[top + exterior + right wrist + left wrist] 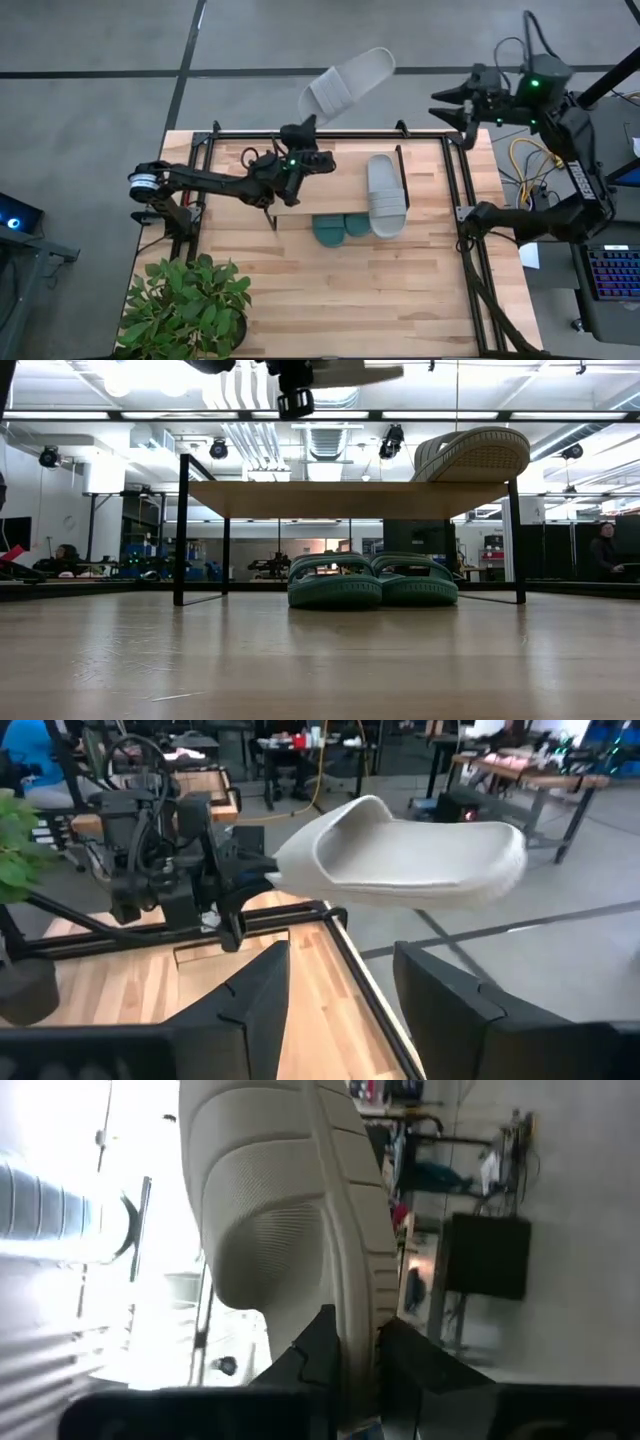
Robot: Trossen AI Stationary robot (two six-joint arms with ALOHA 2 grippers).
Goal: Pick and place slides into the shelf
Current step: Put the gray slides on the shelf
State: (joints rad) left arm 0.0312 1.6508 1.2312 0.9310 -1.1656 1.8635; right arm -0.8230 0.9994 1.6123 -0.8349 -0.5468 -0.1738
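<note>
Beyond the table's far edge point(300, 133) the left gripper point(303, 133) pinches only the toe end of a grey slide point(348, 84) — it could twist loose and drop to the floor — while the right gripper point(452, 105) hangs nearby, fingers apart and empty.

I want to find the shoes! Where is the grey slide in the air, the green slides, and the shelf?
Grey slide in the air point(345, 85), high view, on its strap.
Green slides point(335, 585), low view, on the nearer one's strap.
Shelf point(330, 498), low view, on the top board's front edge.
</note>
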